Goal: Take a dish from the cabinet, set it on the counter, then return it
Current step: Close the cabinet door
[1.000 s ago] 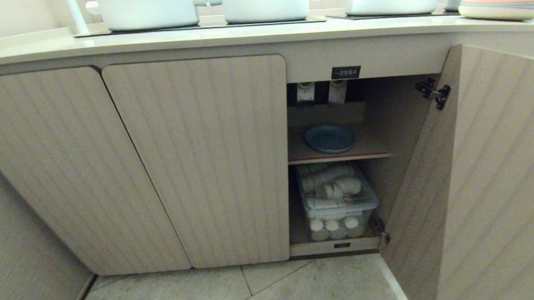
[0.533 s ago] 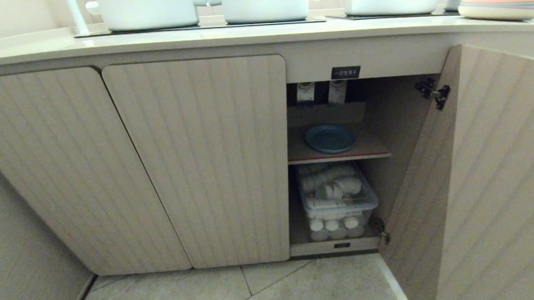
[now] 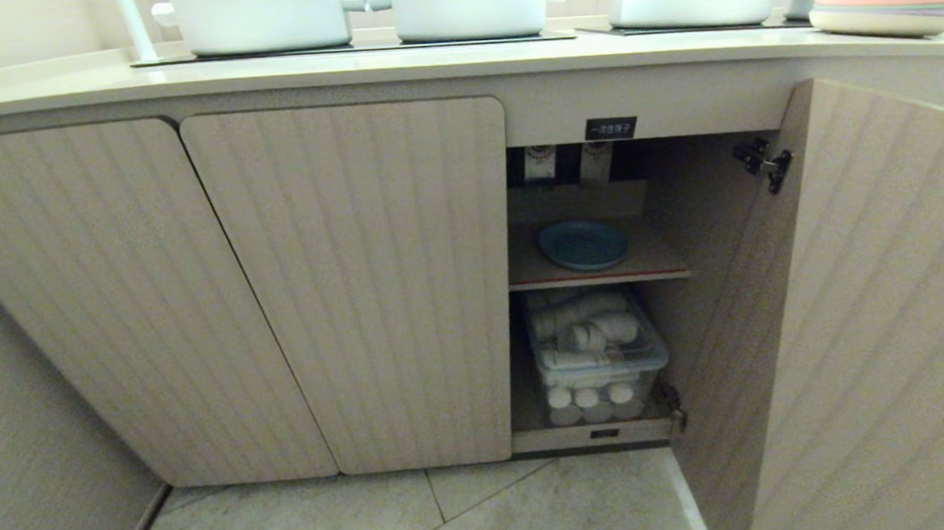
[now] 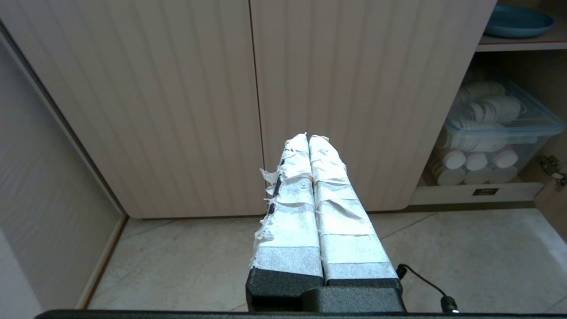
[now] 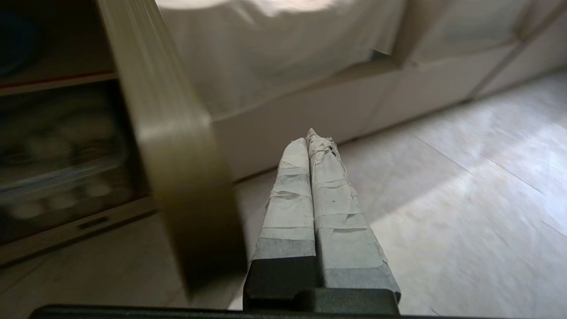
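Closest in, both pincers are held well above the floor tiles [image 3: 332,518] and neither shows up in the head view. The left pincer [image 4: 308,138] has its taped fingers pressed together, holding nothing, and points at the two closed cabinet doors. The right pincer [image 5: 312,137] is also squeezed closed and empty, sitting just beside the edge of the open door [image 5: 177,146], aimed past it toward the floor and a pale wall rather than into the opening.

Further back, the cabinet [image 3: 345,286] has its right-hand door [image 3: 864,304] swung wide. On the bottom level there's a clear bin [image 3: 595,355] stuffed with white cups. Above it, the dish [image 3: 583,244] lies flat on the inner shelf [image 3: 663,266], well apart from both pincers. Nothing is touching it.

Farthest off, the counter [image 3: 431,64] carries three white pots [image 3: 473,6] on the black cooktop panels, plus stacked plates [image 3: 887,9] at the far right end.
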